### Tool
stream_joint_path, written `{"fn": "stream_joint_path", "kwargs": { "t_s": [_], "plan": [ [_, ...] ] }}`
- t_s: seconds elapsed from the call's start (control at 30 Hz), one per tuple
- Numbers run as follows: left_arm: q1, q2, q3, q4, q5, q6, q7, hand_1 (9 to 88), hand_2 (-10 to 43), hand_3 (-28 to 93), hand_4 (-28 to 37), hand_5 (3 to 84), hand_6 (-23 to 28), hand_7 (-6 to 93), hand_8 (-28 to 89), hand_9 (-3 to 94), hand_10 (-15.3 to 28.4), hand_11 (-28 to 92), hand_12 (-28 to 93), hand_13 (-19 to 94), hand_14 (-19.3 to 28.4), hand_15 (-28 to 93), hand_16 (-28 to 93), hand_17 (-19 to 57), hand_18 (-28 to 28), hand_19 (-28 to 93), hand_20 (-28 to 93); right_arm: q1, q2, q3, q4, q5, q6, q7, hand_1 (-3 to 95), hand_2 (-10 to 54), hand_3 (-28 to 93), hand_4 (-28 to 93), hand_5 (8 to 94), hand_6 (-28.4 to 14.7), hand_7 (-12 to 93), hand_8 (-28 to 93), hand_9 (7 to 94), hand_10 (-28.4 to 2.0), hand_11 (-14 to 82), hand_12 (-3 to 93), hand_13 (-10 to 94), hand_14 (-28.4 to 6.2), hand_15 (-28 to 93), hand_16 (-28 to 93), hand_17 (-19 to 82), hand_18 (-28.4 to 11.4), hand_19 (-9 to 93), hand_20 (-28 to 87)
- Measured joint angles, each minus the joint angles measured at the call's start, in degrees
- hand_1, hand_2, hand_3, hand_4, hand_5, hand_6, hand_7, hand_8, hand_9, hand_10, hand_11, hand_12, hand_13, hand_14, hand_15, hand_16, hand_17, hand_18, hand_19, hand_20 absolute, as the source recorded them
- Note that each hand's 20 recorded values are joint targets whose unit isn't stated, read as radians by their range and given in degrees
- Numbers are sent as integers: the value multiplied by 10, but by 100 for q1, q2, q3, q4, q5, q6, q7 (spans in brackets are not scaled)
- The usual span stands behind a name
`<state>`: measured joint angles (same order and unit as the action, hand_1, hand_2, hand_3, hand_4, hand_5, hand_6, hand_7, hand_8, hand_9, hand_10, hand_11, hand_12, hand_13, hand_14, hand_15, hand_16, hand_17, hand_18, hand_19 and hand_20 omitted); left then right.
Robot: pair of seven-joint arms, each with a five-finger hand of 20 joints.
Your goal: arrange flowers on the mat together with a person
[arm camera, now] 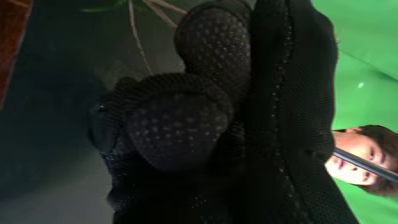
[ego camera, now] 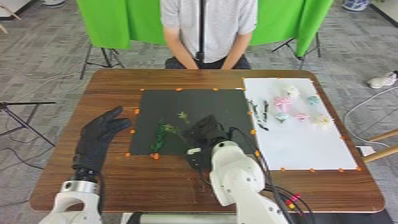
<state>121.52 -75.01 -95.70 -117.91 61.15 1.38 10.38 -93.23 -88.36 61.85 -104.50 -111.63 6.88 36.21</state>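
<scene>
Brown wooden tabletop (ego camera: 151,185) stretches away from me, and at the lower right of the frame black cables (ego camera: 284,197) lie by my right forearm. My left hand (ego camera: 102,131), gloved in black fabric, is at the left of the frame, open, its fingers extended towards the upper right, beside the mat. My right hand (ego camera: 206,131), gloved in the same black fabric, is over the lower right part of the rectangular black mat (ego camera: 178,97); it is nearly closed, but I cannot tell whether it has hold of anything. In the wrist view thin pale stems (arm camera: 135,37) run close to that glove. On the black mat, left of my right hand, lies a dark green leafy stem (ego camera: 160,140), with a thin sprig with pale green tips (ego camera: 183,116) a little farther off. To the right is a rectangular white mat (ego camera: 298,150). Dark green slender stems (ego camera: 264,112) lie along its left side, and near its upper right are artificial flowers in pink (ego camera: 282,103), cream (ego camera: 322,121), light blue (ego camera: 314,100) and white (ego camera: 291,91). Beyond the table, bright green cloth (ego camera: 107,22) hangs above grey tiled floor (ego camera: 35,75).
</scene>
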Motion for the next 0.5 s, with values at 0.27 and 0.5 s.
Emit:
{"fn": "stream_joint_path", "kwargs": {
  "t_s": [0.27, 0.5],
  "plan": [
    [0, 0, 1, 0, 5, -2, -10, 220, -22, 671, -207, 500, 32, 120, -49, 510, 157, 226, 169, 379, 189, 272, 40, 47, 146, 120, 207, 4, -23, 6, 94, -211, 31, -225, 828, -95, -283, 429, 850, -5, 273, 136, 937, -92, 329, 201, 937, 15, 584, 166, 607, -155, 917, 270],
    [-1, 0, 1, 0, 9, -5, -21, 220, -21, 669, -207, 499, 31, 121, -49, 511, 156, 226, 169, 380, 189, 273, 40, 47, 146, 121, 207, -10, -26, 3, 170, -630, 58, -465, 816, -95, -283, 416, 846, -6, 276, 135, 937, -95, 334, 185, 937, 13, 582, 170, 606, -157, 917, 272]
  ]
}}
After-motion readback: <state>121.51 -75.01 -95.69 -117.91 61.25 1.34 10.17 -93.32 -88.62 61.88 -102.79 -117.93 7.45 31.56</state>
